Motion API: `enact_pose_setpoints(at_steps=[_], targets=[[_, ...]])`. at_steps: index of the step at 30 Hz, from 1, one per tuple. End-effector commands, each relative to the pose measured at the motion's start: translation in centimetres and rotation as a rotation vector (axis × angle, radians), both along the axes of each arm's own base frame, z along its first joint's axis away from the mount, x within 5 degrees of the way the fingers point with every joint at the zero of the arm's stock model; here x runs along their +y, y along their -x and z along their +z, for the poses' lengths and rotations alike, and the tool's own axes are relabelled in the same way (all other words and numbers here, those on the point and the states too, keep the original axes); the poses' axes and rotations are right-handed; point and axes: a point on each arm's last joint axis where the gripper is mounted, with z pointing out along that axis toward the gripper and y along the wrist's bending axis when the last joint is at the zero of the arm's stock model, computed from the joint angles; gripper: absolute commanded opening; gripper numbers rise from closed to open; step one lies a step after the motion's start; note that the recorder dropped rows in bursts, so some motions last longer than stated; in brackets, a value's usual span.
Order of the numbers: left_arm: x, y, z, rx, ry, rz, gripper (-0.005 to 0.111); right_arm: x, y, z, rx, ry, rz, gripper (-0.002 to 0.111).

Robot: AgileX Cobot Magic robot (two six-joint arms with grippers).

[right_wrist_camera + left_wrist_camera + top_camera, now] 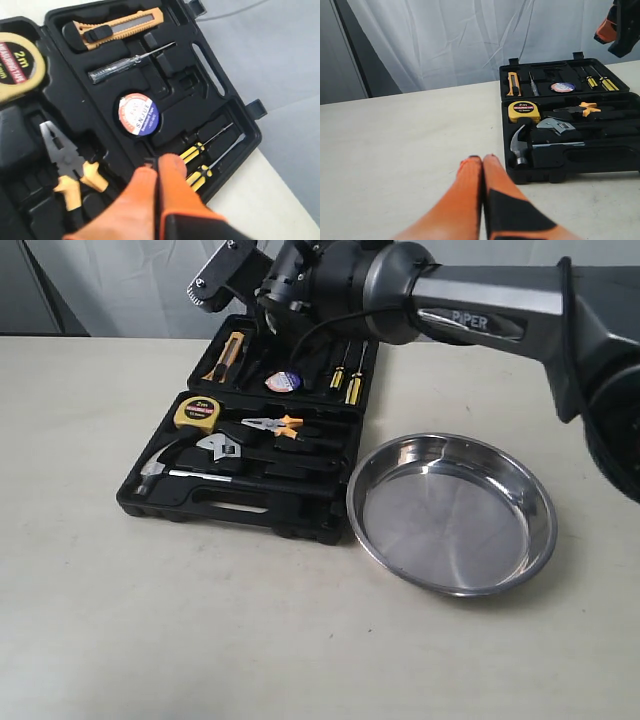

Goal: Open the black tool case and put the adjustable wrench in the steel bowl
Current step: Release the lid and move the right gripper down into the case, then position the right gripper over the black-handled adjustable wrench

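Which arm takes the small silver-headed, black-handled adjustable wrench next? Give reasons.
Right, probably: the right gripper hangs over the black plastic tool case containing the adjustable wrench, and the shiny round steel bowl lies on the right side. The left gripper sits short of it.

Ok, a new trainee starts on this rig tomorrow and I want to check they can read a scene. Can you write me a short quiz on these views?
1. True or false: the black tool case lies open beside the steel bowl.
2. The adjustable wrench is: A in the bowl; B in a recess of the case; C loose on the table.
3. Which arm's tool hovers over the case?

Key: 1 true. 2 B. 3 the right tool, fingers together and holding nothing.
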Motion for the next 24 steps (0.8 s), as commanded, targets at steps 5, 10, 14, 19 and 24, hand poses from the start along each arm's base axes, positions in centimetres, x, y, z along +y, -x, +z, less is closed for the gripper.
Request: enact_pose_setpoints(at_steps=[5,10,14,19,24], targets=[[0.0,0.0,0.0,0.004,-0.003,-0.001,0.000,-1.9,3.9,-1.1,0.140,-0.074,0.025,0.000],[0.0,0.0,0.0,0.004,-0.003,-0.001,0.000,0.2,6.1,-3.7,0.387,-0.159,0.237,-0.001],[0.0,0.0,0.0,0.004,-0.003,-0.001,0.000,1.9,5.3,-4.3,0.328,-0.380,0.225,-0.001],[0.0,0.0,0.0,0.004,-0.003,-0.001,0.000,2.4,2.3,-4.4,-0.030,-0.509,0.133,-0.001],[0.0,0.0,0.0,0.004,-0.003,-0.001,0.000,1.3,1.5,-5.7,0.014,-0.421,0.164,-0.001]])
